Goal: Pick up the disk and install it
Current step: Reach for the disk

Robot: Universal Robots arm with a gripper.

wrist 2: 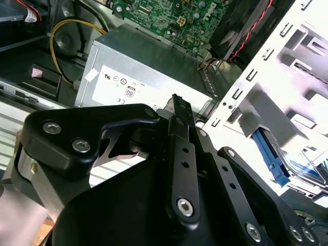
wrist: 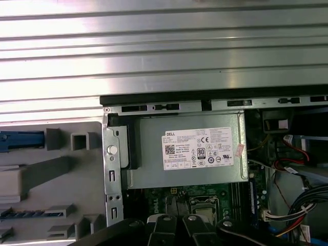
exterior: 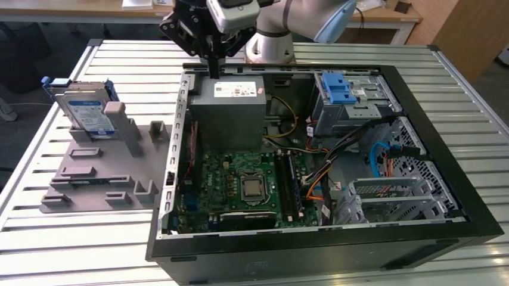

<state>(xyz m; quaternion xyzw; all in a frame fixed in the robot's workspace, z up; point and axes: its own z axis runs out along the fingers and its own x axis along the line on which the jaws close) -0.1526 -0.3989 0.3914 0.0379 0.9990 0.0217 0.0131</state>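
The disk (exterior: 86, 112) stands upright in a grey fixture (exterior: 95, 179) at the exterior view's left, outside the open computer case (exterior: 318, 262). It is silver with a white-and-blue label and blue rails. In the first wrist view one blue rail (wrist: 18, 139) of the disk shows beside the fixture (wrist: 56, 169). My black gripper (exterior: 214, 70) hangs shut and holds nothing. It is above the case's far corner, by the grey power supply box (exterior: 229, 113), well to the right of the disk. Its fingertips (wrist 2: 177, 101) meet over the box's white sticker (wrist 2: 123, 84).
Inside the case lie the green motherboard (exterior: 238, 185), loose cables (exterior: 382, 155), a silver cage with a blue latch (exterior: 344, 90) and a second bay (exterior: 390, 196). The case wall (exterior: 181, 131) stands between gripper and fixture. All of it rests on a slatted metal table (exterior: 80, 238).
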